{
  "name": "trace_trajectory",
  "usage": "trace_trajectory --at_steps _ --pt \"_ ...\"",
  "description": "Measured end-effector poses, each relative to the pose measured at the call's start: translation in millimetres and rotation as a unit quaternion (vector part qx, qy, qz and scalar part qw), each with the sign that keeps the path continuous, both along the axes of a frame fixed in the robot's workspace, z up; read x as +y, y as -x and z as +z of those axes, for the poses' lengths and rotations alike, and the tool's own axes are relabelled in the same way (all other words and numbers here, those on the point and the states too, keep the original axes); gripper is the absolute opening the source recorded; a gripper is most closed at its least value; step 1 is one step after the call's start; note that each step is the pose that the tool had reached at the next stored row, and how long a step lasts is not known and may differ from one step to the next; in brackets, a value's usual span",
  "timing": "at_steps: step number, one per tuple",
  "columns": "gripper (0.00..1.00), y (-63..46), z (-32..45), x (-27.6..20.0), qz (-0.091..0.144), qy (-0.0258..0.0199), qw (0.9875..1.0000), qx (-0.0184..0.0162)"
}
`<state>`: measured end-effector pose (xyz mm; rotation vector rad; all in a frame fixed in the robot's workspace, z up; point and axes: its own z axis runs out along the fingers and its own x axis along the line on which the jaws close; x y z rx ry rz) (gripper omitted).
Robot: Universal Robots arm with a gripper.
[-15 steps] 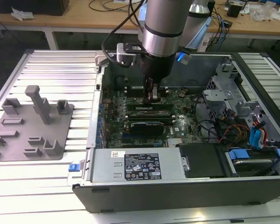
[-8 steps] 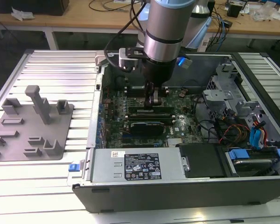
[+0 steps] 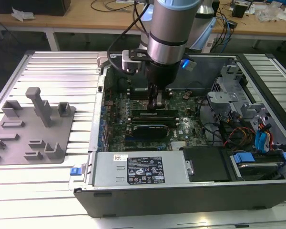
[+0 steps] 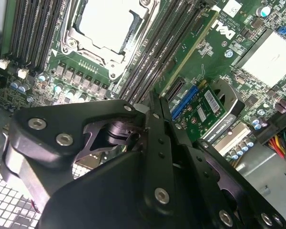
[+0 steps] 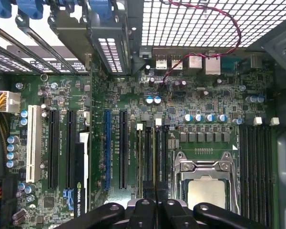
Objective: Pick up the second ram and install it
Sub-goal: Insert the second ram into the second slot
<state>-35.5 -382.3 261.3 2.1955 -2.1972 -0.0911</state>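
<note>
The pincer (image 4: 154, 101) (image 5: 156, 188) is pressed together, its two black fingers side by side with no gap between them. In the exterior view the pincer (image 3: 156, 106) hangs low inside the open computer case (image 3: 181, 202), just above the board.

In the second wrist view, the second ram (image 4: 190, 47) starts right at the pincer's tips. It is a slim green stick standing on edge in a slot and running straight away from the fingers. I cannot tell whether the tips touch it.

Long black memory slots (image 4: 145, 64) lie alongside the stick on one side of the pincer. Just past them sits the silver processor socket (image 4: 105, 24) (image 5: 205, 183). A further bank of slots (image 5: 255, 157) lies beyond the socket.

On the pincer's other side, near it, sits a black expansion card (image 3: 150, 129) (image 4: 214, 107).

Farther out, well apart from the pincer, a grey parts holder (image 3: 33, 129) lies on the ribbed metal table (image 3: 52, 71) beside the case.
</note>
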Motion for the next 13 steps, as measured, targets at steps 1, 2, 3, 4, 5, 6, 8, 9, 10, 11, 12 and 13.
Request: trace_trajectory --at_steps 1,2,3,4,5,6,8,9,10,11,12,13 --pt "0.09 0.0 -0.8 0.0 0.000 -0.0001 1.0000 0.0000" --pt "0.09 0.0 -1.4 0.0 0.000 -0.0001 1.0000 0.0000" --pt "0.09 0.0 -2.3 0.0 0.000 -0.0001 1.0000 0.0000" --pt "0.09 0.0 -3.5 0.0 0.000 -0.0001 1.0000 0.0000" --pt "0.09 0.0 -4.2 0.0 0.000 -0.0001 1.0000 0.0000" --pt "0.09 -0.1 -5.4 0.0 0.000 -0.0001 1.0000 0.0000" --pt "0.09 -0.1 -8.0 -0.1 0.000 -0.0008 1.0000 0.0000" --pt "0.09 -0.1 -8.5 0.2 0.000 -0.0017 1.0000 0.0000" --pt "0.09 -0.2 -8.9 0.4 0.000 -0.0021 1.0000 0.0000" --pt "0.09 -0.2 -9.6 0.7 0.000 -0.0028 1.0000 0.0000" --pt "0.09 -0.1 -10.5 0.8 0.000 -0.0042 1.0000 0.0001" --pt "0.09 -0.1 -12.1 1.1 0.000 -0.0065 1.0000 0.0000"
